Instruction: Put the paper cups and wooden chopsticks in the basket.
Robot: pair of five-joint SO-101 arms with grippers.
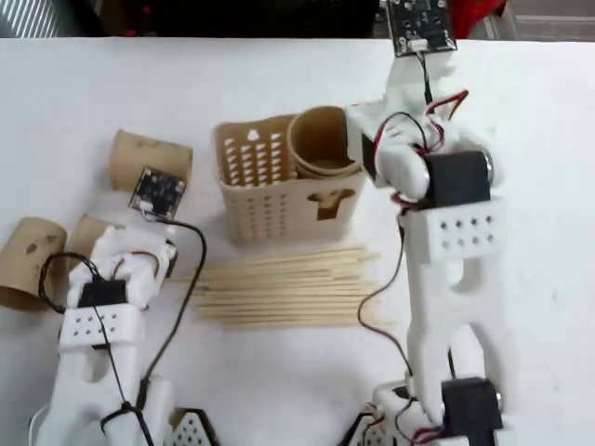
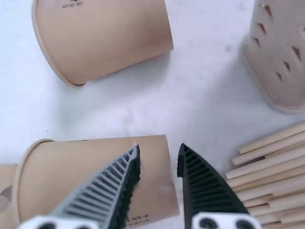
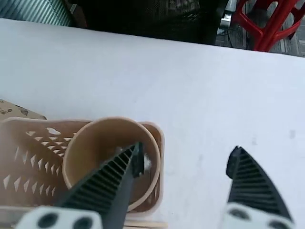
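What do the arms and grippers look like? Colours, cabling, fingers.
The left arm and right arm are white shells with black servo blocks and perforated brackets. Black cables run along them; the right adds red wires. Each wrist carries a circuit board. The left gripper and right gripper have tapered, ribbed fingers, grey and black.

paper cups tan | basket beige, perforated | chopsticks pale wood | table white

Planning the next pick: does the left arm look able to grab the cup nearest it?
Probably yes: the left arm's jaws stand open just over that cup, which lies on its side with nothing covering it; the chopsticks lie apart from it.
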